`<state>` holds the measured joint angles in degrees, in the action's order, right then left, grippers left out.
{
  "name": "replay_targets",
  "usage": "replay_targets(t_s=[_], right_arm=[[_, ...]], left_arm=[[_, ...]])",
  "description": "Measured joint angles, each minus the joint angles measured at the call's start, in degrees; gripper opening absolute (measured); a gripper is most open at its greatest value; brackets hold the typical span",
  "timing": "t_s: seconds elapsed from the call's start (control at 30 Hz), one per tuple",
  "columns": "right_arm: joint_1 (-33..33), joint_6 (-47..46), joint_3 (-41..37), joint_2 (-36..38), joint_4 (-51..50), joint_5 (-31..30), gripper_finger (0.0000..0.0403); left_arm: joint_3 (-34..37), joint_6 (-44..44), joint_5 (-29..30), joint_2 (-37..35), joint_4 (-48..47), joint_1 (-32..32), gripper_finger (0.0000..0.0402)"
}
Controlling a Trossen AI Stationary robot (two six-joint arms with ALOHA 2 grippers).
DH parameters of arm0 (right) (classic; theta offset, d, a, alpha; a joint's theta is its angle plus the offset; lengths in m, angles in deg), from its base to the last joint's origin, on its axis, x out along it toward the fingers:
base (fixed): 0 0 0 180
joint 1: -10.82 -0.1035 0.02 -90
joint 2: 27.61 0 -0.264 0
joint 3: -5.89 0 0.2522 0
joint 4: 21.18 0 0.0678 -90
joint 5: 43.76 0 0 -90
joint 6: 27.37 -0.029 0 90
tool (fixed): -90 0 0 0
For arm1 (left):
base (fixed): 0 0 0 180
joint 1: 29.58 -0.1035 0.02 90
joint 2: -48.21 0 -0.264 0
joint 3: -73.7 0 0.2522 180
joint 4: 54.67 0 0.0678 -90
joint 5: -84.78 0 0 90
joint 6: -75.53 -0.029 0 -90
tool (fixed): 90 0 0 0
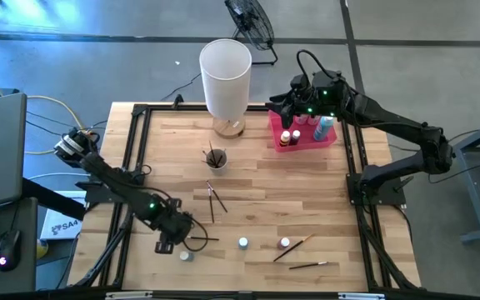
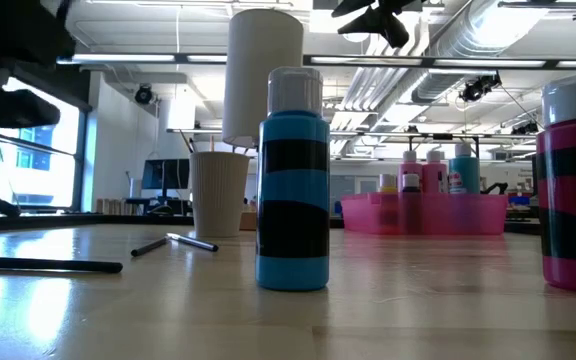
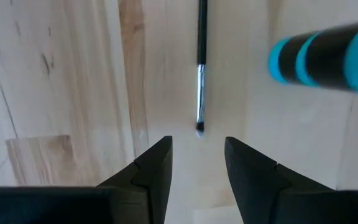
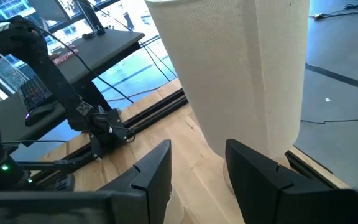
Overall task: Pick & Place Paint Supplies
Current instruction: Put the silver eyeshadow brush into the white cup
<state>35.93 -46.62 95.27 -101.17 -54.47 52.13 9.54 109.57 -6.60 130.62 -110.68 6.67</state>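
Wooden planks make up your surface [image 1: 307,179], framed by dark rails, with grey floor and a fan beyond.

Starting at the left, your left gripper [image 3: 197,163] hangs low over the surface at about seven o'clock, fingers parted and holding nothing. A thin paintbrush [image 3: 200,68] lies straight ahead of the gap, bristle end nearest the fingertips, apart from them. A blue-banded paint bottle [image 3: 328,57] stands just beside it.

Moving to the middle, a small cup [image 1: 216,158] holds brushes, two more brushes [image 1: 216,198] lie near it, and the tall white cylinder [image 1: 226,82] stands at twelve o'clock. At six o'clock you have tiny bottles [image 1: 243,242] and two further brushes [image 1: 292,248].

At the right, at about one o'clock, the pink tray [image 1: 305,140] holds several bottles. Your right gripper [image 4: 197,165] hovers beside it, facing the cylinder, partly open and empty.
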Motion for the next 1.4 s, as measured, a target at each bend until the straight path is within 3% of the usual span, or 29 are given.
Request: replay_targets(t_s=[0.27,0.43,1.4], right_arm=[[0.0,0.0,0.0,0.0,0.0,0.0,0.0145],[0.0,0.0,0.0,0.0,0.0,0.0,0.0145],[0.0,1.5,0.0,0.0,0.0,0.0,0.0145]], left_arm=[[4.5,-0.8,-3.9,0.0,4.6,-0.6,0.0143],[4.6,-0.8,-2.9,0.0,8.5,-0.6,0.0143],[6.3,-0.2,0.5,0.2,10.6,-0.6,0.0143]])
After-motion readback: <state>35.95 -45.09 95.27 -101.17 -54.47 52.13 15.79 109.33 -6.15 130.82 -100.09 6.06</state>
